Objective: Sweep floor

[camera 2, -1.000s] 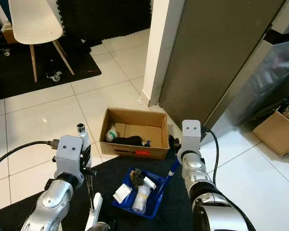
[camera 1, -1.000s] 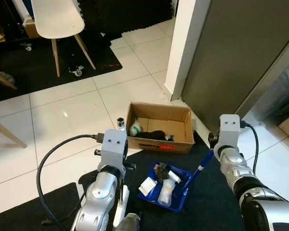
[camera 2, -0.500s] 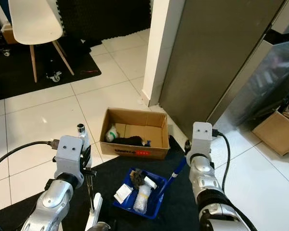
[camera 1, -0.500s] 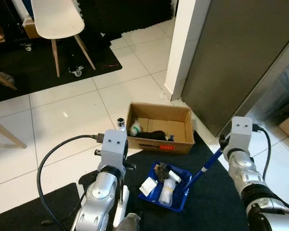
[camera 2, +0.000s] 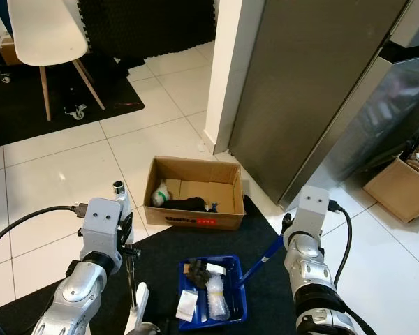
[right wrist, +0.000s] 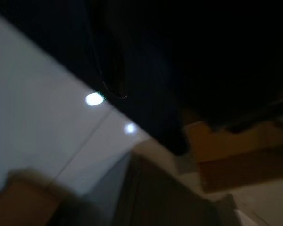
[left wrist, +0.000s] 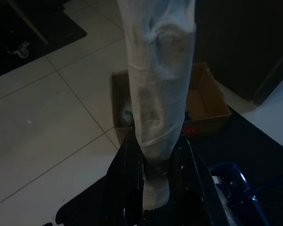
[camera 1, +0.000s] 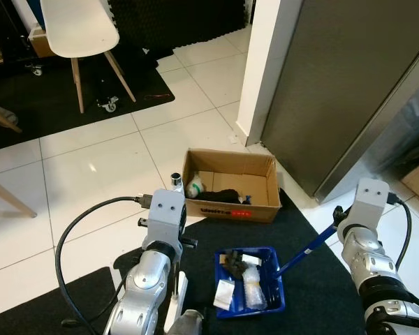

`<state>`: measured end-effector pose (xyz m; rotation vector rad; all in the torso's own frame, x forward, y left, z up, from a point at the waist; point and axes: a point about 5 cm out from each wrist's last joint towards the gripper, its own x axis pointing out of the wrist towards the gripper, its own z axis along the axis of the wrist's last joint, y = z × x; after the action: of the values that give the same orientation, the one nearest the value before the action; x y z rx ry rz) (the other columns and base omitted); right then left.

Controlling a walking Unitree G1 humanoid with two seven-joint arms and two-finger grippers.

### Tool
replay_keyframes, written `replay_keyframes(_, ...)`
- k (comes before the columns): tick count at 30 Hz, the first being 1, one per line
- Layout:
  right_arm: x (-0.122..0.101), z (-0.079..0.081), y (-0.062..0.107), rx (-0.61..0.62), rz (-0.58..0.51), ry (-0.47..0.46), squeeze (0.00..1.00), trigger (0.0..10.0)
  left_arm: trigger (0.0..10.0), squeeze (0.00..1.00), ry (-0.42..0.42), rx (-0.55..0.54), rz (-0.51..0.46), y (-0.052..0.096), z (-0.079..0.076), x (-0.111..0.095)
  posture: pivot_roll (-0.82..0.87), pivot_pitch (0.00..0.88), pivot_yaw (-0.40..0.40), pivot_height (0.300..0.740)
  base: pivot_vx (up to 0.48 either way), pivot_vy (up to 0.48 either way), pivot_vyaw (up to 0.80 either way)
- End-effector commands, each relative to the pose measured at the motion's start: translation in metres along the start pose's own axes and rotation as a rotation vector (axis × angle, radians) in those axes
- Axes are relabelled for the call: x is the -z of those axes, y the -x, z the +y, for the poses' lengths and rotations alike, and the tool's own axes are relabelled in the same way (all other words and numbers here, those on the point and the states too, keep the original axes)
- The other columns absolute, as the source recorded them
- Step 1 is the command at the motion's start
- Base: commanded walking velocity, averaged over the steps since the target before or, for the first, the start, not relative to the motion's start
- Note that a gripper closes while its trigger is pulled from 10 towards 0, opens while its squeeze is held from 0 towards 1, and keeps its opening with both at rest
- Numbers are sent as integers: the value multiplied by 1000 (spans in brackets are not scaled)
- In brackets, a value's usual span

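Observation:
A blue dustpan [camera 1: 278, 299] lies on the black mat [camera 1: 314, 307] in front of me, holding white wrappers and a dark clump [camera 1: 232, 262]. Its blue handle [camera 1: 307, 250] slants up to the right into my right gripper [camera 1: 337, 225], which is shut on it. The right wrist view is dark and blurred. My left gripper [left wrist: 155, 186] is shut on a white brush handle [left wrist: 160, 94] that stands between its black fingers; the same white handle [camera 1: 177, 301] shows beside my left arm. An open cardboard box [camera 1: 265, 167] with some rubbish inside sits on the tiles just beyond the dustpan.
A white pillar [camera 1: 269, 63] and a tall grey cabinet [camera 1: 349, 84] rise behind the box on the right. A white chair [camera 1: 77, 28] stands on a dark mat at the far left. Another cardboard box [camera 2: 403, 188] sits at the far right. White tiles stretch left of the box.
My right arm has swung out to the right, dragging the dustpan by its handle. The pan has turned square to me and slid a little nearer. The left arm has not moved.

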<state>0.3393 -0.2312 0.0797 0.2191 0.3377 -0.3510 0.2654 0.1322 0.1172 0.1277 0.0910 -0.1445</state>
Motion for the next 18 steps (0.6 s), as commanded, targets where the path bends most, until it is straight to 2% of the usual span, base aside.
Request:
replay_keyframes(1, 4, -2, 2, -20, 23, -42, 0, 10000, 10000, 0, 14, 11, -20, 0, -4, -2, 156, 189, -30, 740, 0, 0, 0)
replay_keyframes(5, 2, 6, 6, -133, 15, -30, 0, 10000, 10000, 0, 13, 13, -20, 0, -4, -2, 155, 187, -28, 740, 0, 0, 0)
replay_keyframes(8, 1, 7, 7, -157, 10, -30, 0, 10000, 10000, 0, 13, 14, -21, 0, -4, -2, 155, 187, -28, 740, 0, 0, 0)
replay_keyframes(12, -5, 14, 15, -339, -44, -11, 0, 10000, 10000, 0, 12, 15, -22, -1, -3, -3, 153, 185, -21, 740, 0, 0, 0)
replay_keyframes(18, -5, 15, 13, -378, -38, 30, 0, 10000, 10000, 0, 10, 21, -25, -2, -4, -4, 158, 182, -19, 740, 0, 0, 0)
